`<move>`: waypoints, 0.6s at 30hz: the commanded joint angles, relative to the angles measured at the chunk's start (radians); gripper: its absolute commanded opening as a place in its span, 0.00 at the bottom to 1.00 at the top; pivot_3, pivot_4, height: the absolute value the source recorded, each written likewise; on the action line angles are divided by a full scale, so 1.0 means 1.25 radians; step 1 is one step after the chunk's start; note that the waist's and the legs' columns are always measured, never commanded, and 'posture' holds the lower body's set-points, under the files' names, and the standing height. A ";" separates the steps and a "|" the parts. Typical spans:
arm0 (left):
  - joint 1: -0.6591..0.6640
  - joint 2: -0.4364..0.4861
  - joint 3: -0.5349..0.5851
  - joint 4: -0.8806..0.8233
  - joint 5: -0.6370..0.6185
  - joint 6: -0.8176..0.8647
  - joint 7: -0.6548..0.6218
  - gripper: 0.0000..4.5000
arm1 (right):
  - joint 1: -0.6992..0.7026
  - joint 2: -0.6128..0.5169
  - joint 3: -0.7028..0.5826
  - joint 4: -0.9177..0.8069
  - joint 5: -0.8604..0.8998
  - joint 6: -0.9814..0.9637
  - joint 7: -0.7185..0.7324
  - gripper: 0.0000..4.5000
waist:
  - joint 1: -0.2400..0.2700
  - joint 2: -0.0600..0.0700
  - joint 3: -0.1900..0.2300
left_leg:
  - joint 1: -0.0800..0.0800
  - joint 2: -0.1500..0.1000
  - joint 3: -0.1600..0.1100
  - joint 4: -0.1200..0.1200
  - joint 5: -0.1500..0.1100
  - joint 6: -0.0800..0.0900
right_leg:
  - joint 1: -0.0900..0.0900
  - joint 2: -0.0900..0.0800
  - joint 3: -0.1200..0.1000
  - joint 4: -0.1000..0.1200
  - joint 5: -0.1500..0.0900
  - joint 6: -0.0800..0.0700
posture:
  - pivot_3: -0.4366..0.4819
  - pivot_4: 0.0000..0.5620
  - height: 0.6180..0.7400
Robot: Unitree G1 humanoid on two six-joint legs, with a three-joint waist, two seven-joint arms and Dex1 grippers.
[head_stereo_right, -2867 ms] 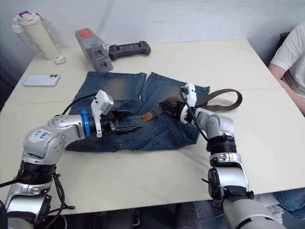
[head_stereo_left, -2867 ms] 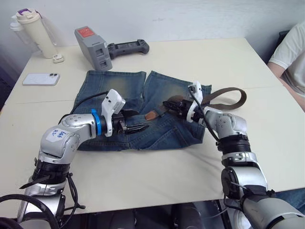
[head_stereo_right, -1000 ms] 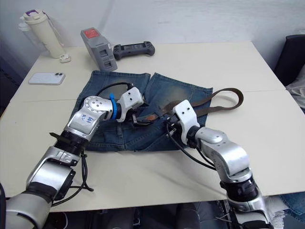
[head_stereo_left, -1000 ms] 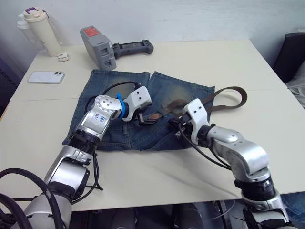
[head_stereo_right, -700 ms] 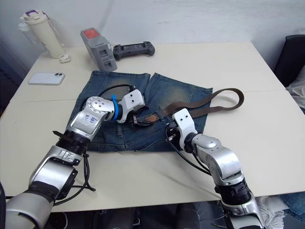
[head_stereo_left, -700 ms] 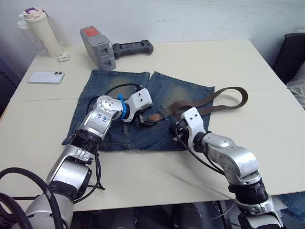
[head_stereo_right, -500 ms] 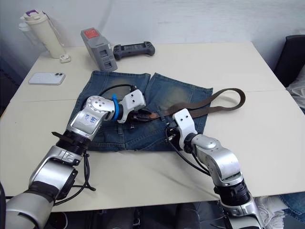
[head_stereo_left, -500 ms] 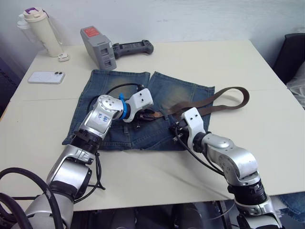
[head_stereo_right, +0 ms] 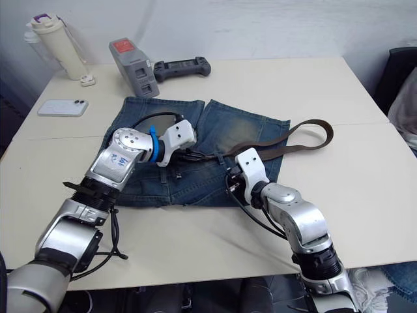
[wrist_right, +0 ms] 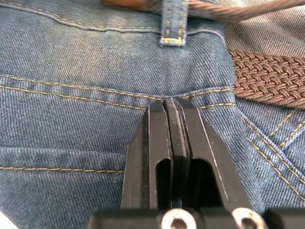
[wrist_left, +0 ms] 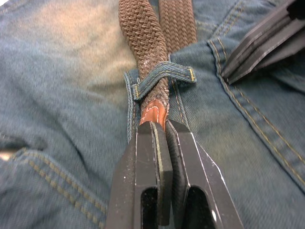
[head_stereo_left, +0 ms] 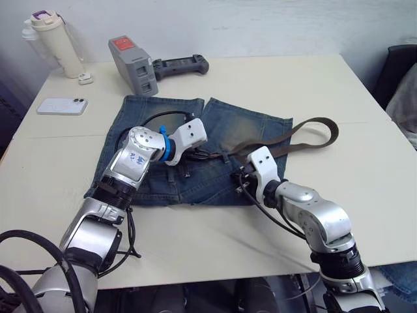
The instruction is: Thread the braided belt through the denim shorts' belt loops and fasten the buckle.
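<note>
The denim shorts point(head_stereo_left: 159, 114) lie flat in the middle of the table, legs pointing away from me. The braided belt point(head_stereo_left: 306, 124) runs from a loop on the table at the right across the waistband. In the left wrist view its brown strap point(wrist_left: 143, 28) passes under one of the belt loops point(wrist_left: 164, 76), and my left gripper point(wrist_left: 159, 131) is shut on its tan leather tip. My right gripper point(wrist_right: 167, 102) is shut, its tips pressed on the waistband seam below the same belt loop point(wrist_right: 171, 21). The buckle is out of view.
Along the far left of the table stand a cream bottle point(head_stereo_left: 55, 42), a white phone point(head_stereo_left: 62, 105), a grey box point(head_stereo_left: 133, 65) and a black controller point(head_stereo_left: 179, 65). A person's clothing point(head_stereo_left: 405, 107) shows at the right edge. Bare tabletop point(head_stereo_left: 195, 235) lies in front of the shorts.
My left gripper has gone from open to shut on the belt's tip at the belt loop. The right gripper has moved from the belt and shut on the waistband, its arm shifting a little toward me.
</note>
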 commanded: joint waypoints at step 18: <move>0.142 0.116 0.169 -0.317 -0.137 0.266 0.012 0.21 | -0.035 -0.013 0.024 0.079 -0.030 -0.023 0.053 0.00 | -0.014 -0.005 -0.004 | 0.000 0.000 -0.001 0.001 0.000 0.000 | 0.000 0.000 0.000 0.003 0.000 0.000 | 0.48 0.27 0.27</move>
